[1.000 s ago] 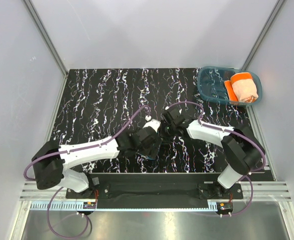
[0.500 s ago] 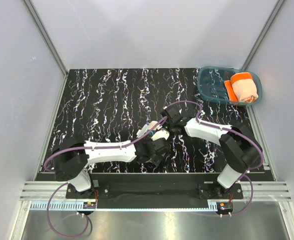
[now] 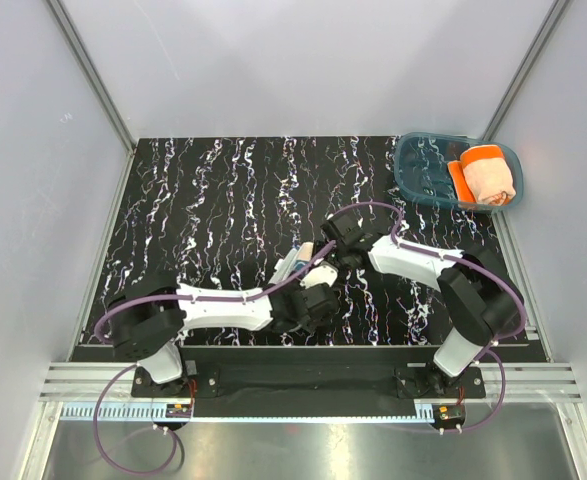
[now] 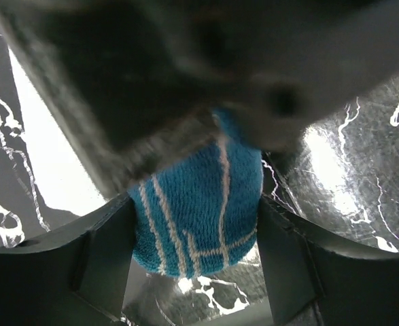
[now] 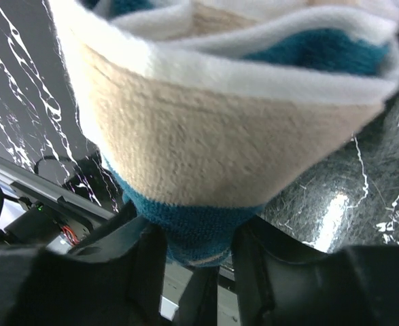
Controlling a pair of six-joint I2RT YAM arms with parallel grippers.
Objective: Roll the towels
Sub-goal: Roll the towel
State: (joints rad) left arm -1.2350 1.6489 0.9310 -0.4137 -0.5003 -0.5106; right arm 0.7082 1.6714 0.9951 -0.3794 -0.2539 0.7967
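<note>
Closing left jaws and clamping right jaws on the teal towel (image 4: 199, 210) at lower centre of the desk (image 3: 193, 200); lying in the upper-right tray (image 3: 420, 176), an orange towel (image 3: 490, 172).

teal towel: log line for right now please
teal towel: rolled, mid-table | left jaws: closing on it | right jaws: closed on it | orange towel: rolled, in tray

No legible text, label, brand or number on anything
</note>
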